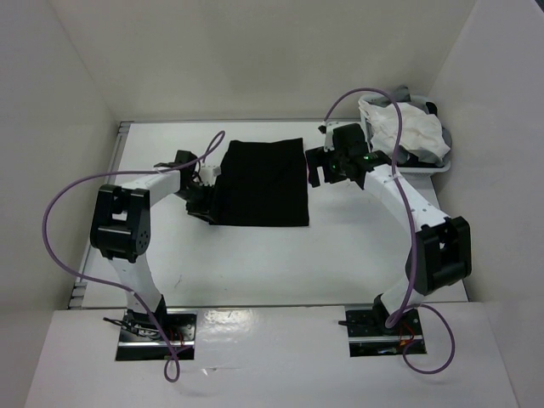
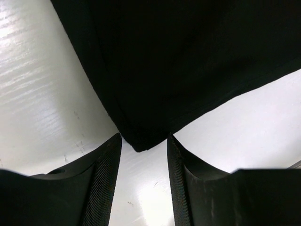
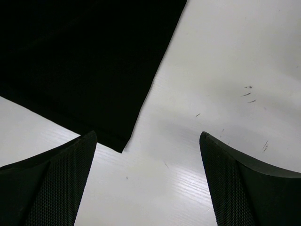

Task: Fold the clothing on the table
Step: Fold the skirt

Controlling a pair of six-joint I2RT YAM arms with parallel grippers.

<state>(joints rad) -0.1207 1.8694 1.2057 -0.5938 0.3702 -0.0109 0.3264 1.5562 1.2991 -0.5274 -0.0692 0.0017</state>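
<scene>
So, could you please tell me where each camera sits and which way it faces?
Top external: fixed above, behind the bases; looks down on the table, clothing, left arm and right arm.
Left wrist: on that wrist; looks down past the open left end effector at a clothing corner.
Right wrist: on that wrist; looks down past the wide-open right end effector at another corner.
Shared: all show clothing on the table.

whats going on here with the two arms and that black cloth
Two robot arms are working on the black clothing, which lies flat as a neat rectangle on the white table. The left gripper is open, with one corner of the fabric between its fingers. The right gripper hangs wide open beside another corner, holding nothing. A basket of white cloth sits far right.
</scene>
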